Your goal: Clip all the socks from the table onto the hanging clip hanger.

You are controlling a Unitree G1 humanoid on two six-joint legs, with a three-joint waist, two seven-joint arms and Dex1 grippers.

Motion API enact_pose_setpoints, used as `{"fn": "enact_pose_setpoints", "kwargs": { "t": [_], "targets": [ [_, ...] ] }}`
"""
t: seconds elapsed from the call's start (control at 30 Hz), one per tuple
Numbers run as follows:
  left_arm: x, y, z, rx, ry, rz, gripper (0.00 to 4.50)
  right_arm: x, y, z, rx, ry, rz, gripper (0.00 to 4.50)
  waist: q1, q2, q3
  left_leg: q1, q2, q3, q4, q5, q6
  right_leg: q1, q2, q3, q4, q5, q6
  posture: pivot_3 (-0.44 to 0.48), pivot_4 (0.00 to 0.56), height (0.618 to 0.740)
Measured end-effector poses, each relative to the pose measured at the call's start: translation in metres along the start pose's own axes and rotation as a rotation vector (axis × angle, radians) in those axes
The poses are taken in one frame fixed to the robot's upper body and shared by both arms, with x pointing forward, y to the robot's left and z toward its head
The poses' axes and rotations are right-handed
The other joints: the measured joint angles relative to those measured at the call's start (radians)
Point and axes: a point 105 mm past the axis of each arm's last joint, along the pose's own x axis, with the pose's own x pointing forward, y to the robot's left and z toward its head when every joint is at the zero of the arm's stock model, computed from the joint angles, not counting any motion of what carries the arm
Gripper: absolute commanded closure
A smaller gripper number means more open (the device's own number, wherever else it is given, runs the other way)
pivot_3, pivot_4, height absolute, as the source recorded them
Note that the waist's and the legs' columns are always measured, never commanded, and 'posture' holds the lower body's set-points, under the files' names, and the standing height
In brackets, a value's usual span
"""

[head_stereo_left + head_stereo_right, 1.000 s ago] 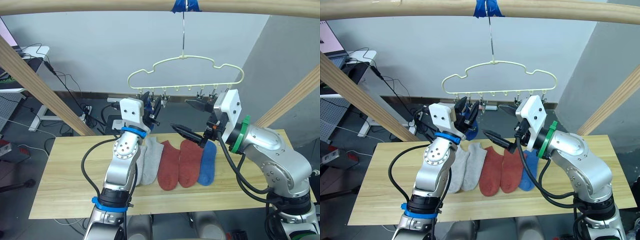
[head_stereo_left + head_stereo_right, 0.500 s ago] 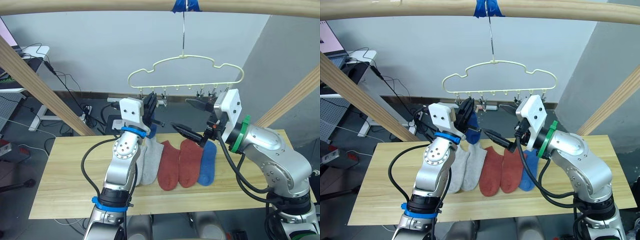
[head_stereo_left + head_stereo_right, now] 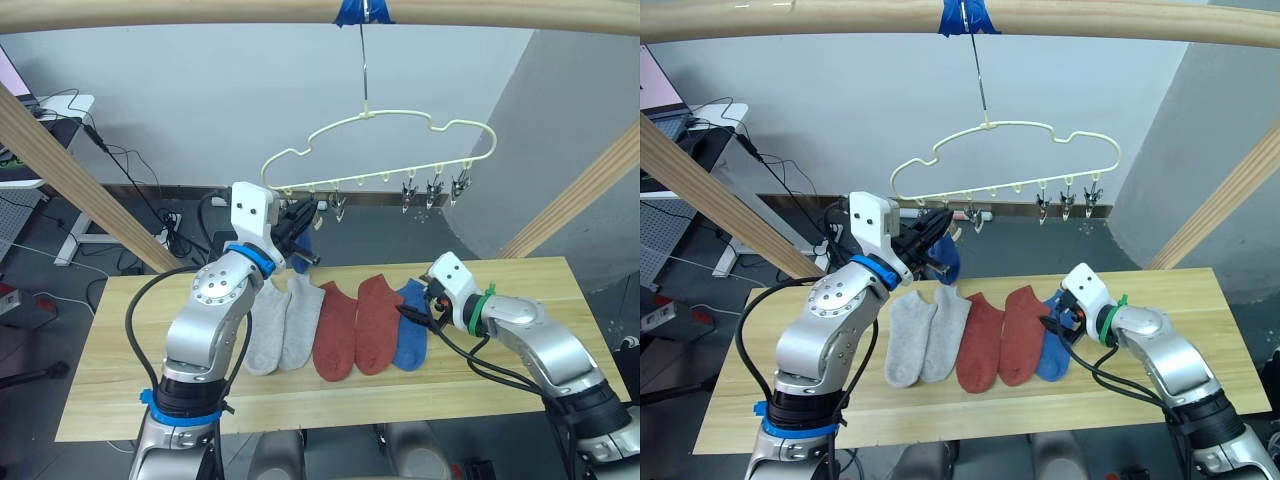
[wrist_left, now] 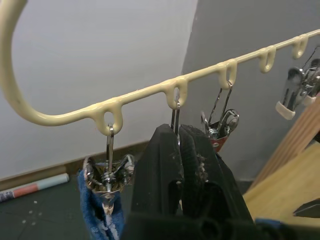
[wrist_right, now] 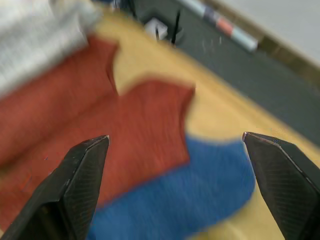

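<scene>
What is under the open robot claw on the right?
Under the open right gripper lies the blue sock on the table, beside a rust red sock. Whatever the sock covers on the table can't be seen.

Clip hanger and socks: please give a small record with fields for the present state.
hanger: pale yellow wire clip hanger, hanging tilted from the wooden pole
clipped: one blue knit sock in an end clip
on table: two light grey socks, two rust red socks, one blue sock in a row on the pine plank table
left gripper: shut, at a metal clip
right gripper: open above the blue sock
</scene>
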Motion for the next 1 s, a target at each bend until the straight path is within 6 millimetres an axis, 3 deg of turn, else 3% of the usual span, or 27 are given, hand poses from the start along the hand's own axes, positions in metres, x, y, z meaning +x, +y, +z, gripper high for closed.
{"fn": "enact_pose_setpoints", "kwargs": {
  "t": [0.27,0.43,0.53,0.7,0.77,0.97,1.0],
  "targets": [
    [-0.006,-0.006,0.0,-0.031,0.002,-0.002,4.48,0.01,-0.019,-0.036,-0.133,0.143,-0.006,0.0,0.002,0.0,0.0,0.0,0.0,0.0,0.0,0.0,0.0,0.0,0.0,0.0,-0.001,0.0,0.0,-0.087,0.278,0.74],
    [-0.008,-0.007,-0.001,-0.032,0.011,0.0,4.48,0.015,-0.014,-0.038,-0.164,0.131,0.027,0.0,0.002,0.0,0.0,0.001,0.0,0.0,0.0,0.0,0.0,0.001,0.0,0.001,0.0,0.0,0.0,-0.078,0.281,0.74],
    [-0.009,-0.006,-0.001,-0.029,0.014,0.001,4.5,0.018,-0.01,-0.037,-0.156,0.118,0.045,0.55,0.002,0.0,0.0,0.002,0.0,0.0,0.0,0.0,0.0,0.002,0.0,0.001,0.0,0.0,0.0,-0.076,0.284,0.74],
    [-0.009,-0.006,-0.002,-0.03,0.018,0.001,4.5,0.021,-0.005,-0.039,-0.156,0.111,0.06,2.23,0.003,-0.001,0.001,0.009,0.0,0.0,-0.001,0.0,0.0,0.009,0.0,0.001,-0.002,0.0,0.0,-0.085,0.284,0.74],
    [-0.009,-0.006,-0.003,-0.031,0.02,0.001,4.5,0.02,-0.006,-0.039,-0.159,0.113,0.057,2.54,0.003,-0.001,0.001,0.011,0.0,0.0,-0.001,0.0,0.0,0.011,0.0,0.001,-0.003,0.0,0.0,-0.089,0.285,0.74],
    [-0.008,-0.007,-0.003,-0.032,0.02,-0.002,4.5,0.011,-0.01,-0.045,-0.166,0.109,0.035,4.49,0.004,-0.001,0.001,0.011,0.0,0.0,-0.001,0.0,0.0,0.011,0.0,0.001,-0.004,0.0,0.0,-0.092,0.287,0.74],
    [-0.008,-0.007,-0.003,-0.032,0.019,-0.003,4.5,0.007,-0.012,-0.045,-0.171,0.11,0.026,4.49,0.004,0.0,0.002,0.011,0.0,0.0,-0.001,0.0,0.0,0.011,0.0,0.001,-0.004,0.0,0.0,-0.093,0.288,0.74]
  ]
}}
